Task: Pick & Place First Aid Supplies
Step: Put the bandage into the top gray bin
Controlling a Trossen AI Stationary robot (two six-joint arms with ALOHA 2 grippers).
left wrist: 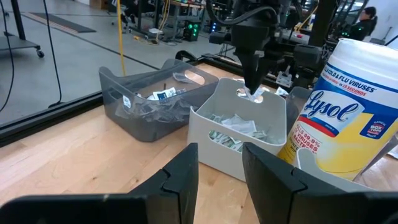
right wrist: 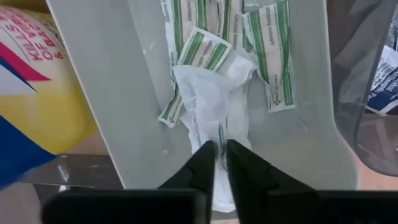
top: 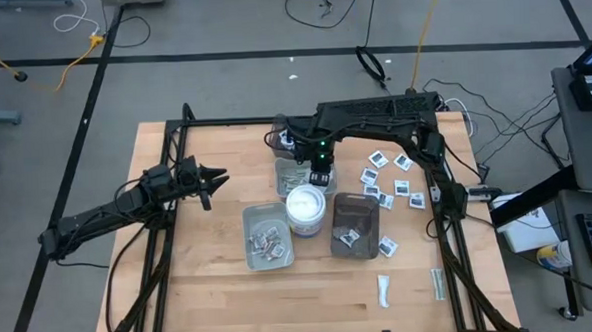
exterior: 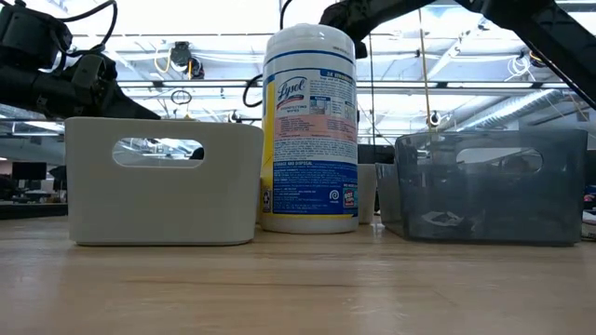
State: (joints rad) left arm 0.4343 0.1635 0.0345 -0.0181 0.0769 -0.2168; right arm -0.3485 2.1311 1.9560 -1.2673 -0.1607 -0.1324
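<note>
My right gripper (top: 320, 179) hangs over a white tray (top: 295, 178) that holds several green-white strip packets (right wrist: 273, 68), and it is shut on a pale white packet (right wrist: 214, 102). The left wrist view shows this gripper (left wrist: 254, 84) with the packet (left wrist: 252, 94) at the height of the tray's rim (left wrist: 205, 115). Loose square packets (top: 389, 177) lie flat on the table to the right. My left gripper (top: 215, 180) stays at the table's left, level and open (left wrist: 221, 177), with nothing between its fingers. My right gripper pinches the white packet's upper end (right wrist: 219, 146) between its two fingers. The fingers come from above and point down. The packet hangs crumpled below them over the strips in the white tray; whether its lower end (right wrist: 205, 74) touches them I cannot tell.
A Lysol tub (top: 308, 210) stands just near of the white tray. A grey tray with small packets and a dark tray (top: 356, 226) flank the tub. Another dark tray with packets (left wrist: 134, 118) stands beyond the white one. Two strips (top: 384, 290) lie near the front edge.
</note>
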